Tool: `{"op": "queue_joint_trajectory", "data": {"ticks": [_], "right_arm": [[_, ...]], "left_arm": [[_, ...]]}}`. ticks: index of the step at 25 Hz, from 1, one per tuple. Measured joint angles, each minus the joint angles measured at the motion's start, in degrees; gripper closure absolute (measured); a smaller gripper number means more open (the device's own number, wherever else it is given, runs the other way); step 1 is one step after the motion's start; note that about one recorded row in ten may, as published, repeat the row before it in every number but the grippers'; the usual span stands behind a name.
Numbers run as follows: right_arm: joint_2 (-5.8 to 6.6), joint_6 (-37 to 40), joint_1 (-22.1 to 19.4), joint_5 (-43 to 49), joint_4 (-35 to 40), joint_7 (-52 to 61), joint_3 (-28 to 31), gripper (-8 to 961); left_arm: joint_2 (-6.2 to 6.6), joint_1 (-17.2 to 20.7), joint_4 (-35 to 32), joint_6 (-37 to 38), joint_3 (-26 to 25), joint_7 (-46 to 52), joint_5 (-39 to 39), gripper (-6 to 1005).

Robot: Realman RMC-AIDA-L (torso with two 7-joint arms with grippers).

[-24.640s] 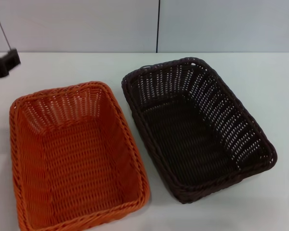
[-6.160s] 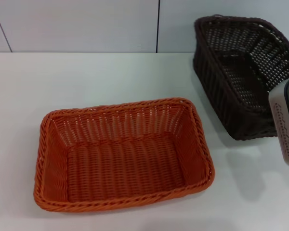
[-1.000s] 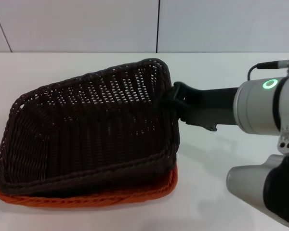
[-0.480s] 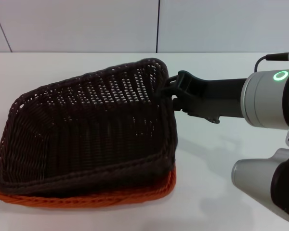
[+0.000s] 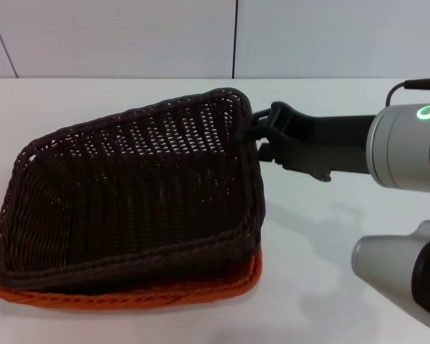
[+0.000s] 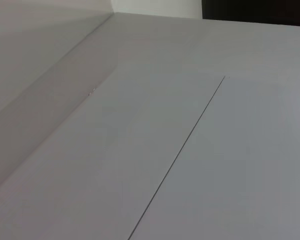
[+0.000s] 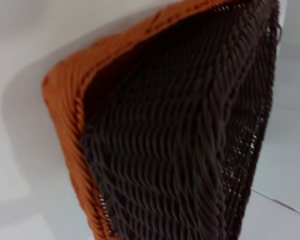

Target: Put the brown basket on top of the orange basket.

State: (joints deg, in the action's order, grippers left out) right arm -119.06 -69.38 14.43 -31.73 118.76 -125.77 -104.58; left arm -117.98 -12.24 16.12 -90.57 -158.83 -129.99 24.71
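The brown basket (image 5: 129, 186) lies inside the orange basket (image 5: 129, 297), tilted, with its far right corner raised. Only the orange basket's front rim shows beneath it. My right gripper (image 5: 252, 132) reaches in from the right and is shut on the brown basket's braided rim at that raised corner. The right wrist view looks closely along the brown basket (image 7: 180, 125), with the orange basket's rim (image 7: 65, 100) running beside it. My left gripper is out of view; its wrist camera sees only a plain white surface.
Both baskets rest on a white table (image 5: 330, 236) with a white wall behind. The right arm's grey forearm (image 5: 408, 147) spans the right side, and another grey arm link (image 5: 398, 276) sits at the lower right.
Over the last second my right arm has shifted slightly right and up, still holding the rim. The brown basket has barely moved and stays tilted on the orange one.
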Motion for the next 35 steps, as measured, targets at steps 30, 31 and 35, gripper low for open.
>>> {"op": "queue_joint_trajectory", "data": {"ticks": [30,31,35], "right_arm": [[-0.21,48.80,-4.24,-27.65,-5.62,15.07,0.13,567],[-0.20,51.74,-4.19,-29.59,-6.74,15.03,-0.28,567],[0.13,63.10,-2.33,-40.82,-11.54,15.04,-0.53,566]], "left_arm": [[0.67,-0.10,6.82,7.22,3.47,0.08,2.19,202],[0.68,-0.35,8.02,7.99,3.62,0.21,3.42,202],[0.51,-1.67,10.84,9.77,3.93,0.69,6.64,202]]}}
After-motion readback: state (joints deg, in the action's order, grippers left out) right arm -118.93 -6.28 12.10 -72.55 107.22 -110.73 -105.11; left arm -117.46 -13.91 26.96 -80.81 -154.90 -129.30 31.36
